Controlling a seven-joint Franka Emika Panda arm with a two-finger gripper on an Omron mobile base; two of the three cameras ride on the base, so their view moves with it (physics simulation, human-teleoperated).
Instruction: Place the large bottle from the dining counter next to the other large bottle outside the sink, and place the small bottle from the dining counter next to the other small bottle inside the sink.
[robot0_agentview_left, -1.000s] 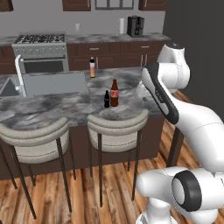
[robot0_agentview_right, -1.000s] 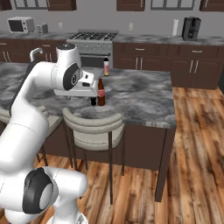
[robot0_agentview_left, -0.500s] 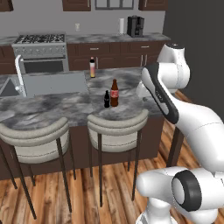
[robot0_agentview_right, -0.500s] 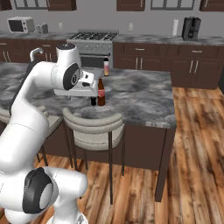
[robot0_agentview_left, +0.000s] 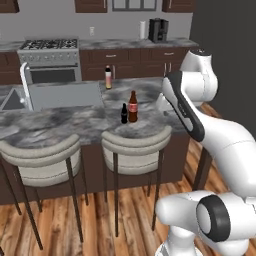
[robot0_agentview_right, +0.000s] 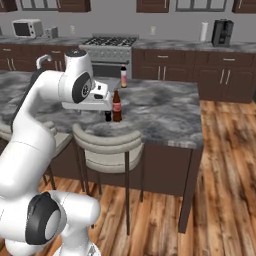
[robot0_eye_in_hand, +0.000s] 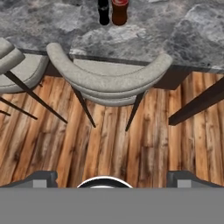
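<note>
**Still short of the two bottles, fingers spread and empty**

Plainly, the large bottle (robot0_agentview_left: 132, 106) stood upright on the dining counter (robot0_agentview_left: 60, 122), its long axis vertical, red cap up, and it lay well ahead of my fingers, across the counter edge from them. The small bottle (robot0_agentview_left: 124, 114) stood just beside it, dark and about half its height; I could not tell whether the two touched. In my hand view both showed at the far top, large bottle (robot0_eye_in_hand: 120, 11) and small bottle (robot0_eye_in_hand: 103, 12), cut off above their lower halves, with a stool (robot0_eye_in_hand: 107, 78) between them and my fingertips (robot0_eye_in_hand: 43, 178).

My gripper (robot0_eye_in_hand: 112, 179) stood wide apart and held nothing. I judged the reach had to go forward and up over the stool, then meet the tall bottle from the side, across its upright axis.

Farther off, the other large bottle (robot0_agentview_left: 108, 77) stood near the sink (robot0_agentview_left: 12, 100).
</note>
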